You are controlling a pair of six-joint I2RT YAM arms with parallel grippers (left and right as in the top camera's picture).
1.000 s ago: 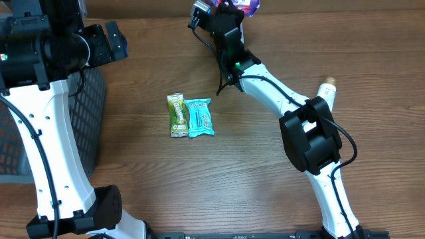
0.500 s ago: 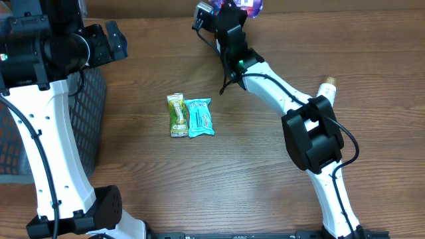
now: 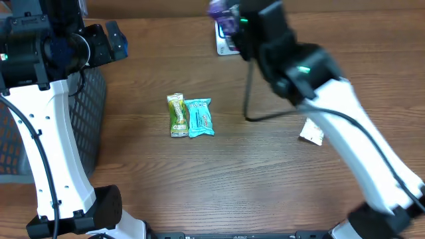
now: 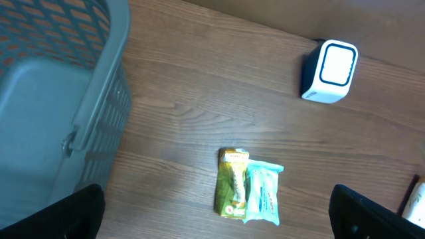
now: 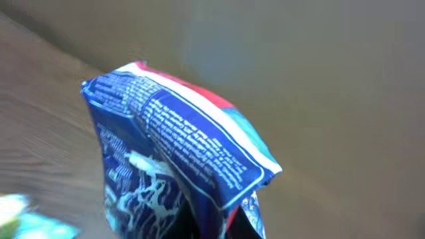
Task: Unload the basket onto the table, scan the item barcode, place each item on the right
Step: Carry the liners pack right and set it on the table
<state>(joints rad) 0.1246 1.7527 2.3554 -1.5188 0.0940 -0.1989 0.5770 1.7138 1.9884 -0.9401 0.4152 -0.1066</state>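
Holding a blue snack packet (image 5: 179, 159) in the right claw (image 3: 231, 23), clamped shut on its lower end. Up above the far edge of the counter (image 3: 265, 179), just beside the white scanner (image 4: 329, 72). From the wrist, standing lengthwise away from the claw, long axis leaning a little left, sealed end farthest out, white print facing the camera. Blurred overhead, so no telling which face meets the scanner. At far left near the grey basket (image 4: 60, 99), left claw (image 3: 114, 41) spread wide, gripping nothing. Mid-counter, touching side by side: a green bar (image 3: 176, 114) and a teal bar (image 3: 200, 117).
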